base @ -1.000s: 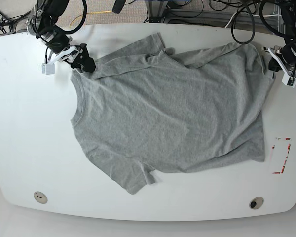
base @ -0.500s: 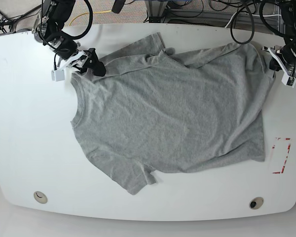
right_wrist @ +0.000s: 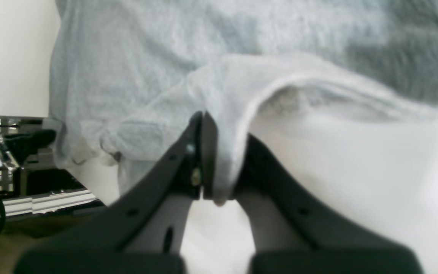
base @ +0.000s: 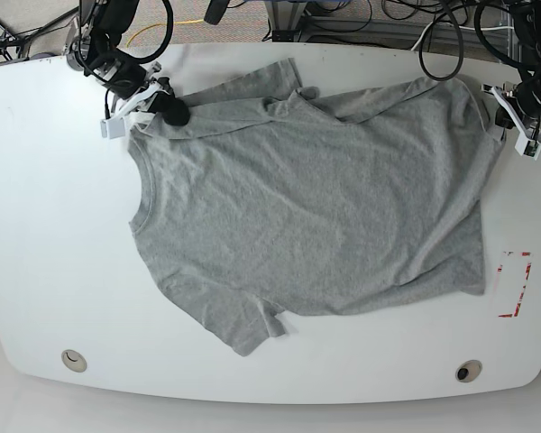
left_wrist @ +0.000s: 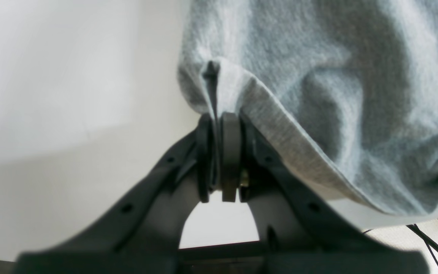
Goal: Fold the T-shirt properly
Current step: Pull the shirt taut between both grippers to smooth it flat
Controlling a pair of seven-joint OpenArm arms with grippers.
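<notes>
The light grey T-shirt (base: 316,198) lies spread and wrinkled on the white table (base: 54,225), collar to the left and hem to the right. At the shirt's far left shoulder, beside the collar, my right gripper (base: 167,110) is shut on a fold of the cloth. The right wrist view shows that fold of the T-shirt (right_wrist: 165,57) pinched in the right gripper (right_wrist: 222,160). My left gripper (base: 498,115) holds the far right hem corner. Up close, the left gripper (left_wrist: 218,125) is shut on a thin edge of the T-shirt (left_wrist: 318,76).
A red-marked label (base: 516,284) lies near the table's right edge. Two round holes (base: 73,361) (base: 469,371) sit near the front edge. Cables and stands (base: 343,23) crowd the space behind the table.
My right gripper slid rightward and toward the back along the shoulder, then closed on the cloth. The left gripper has kept its hold and place.
</notes>
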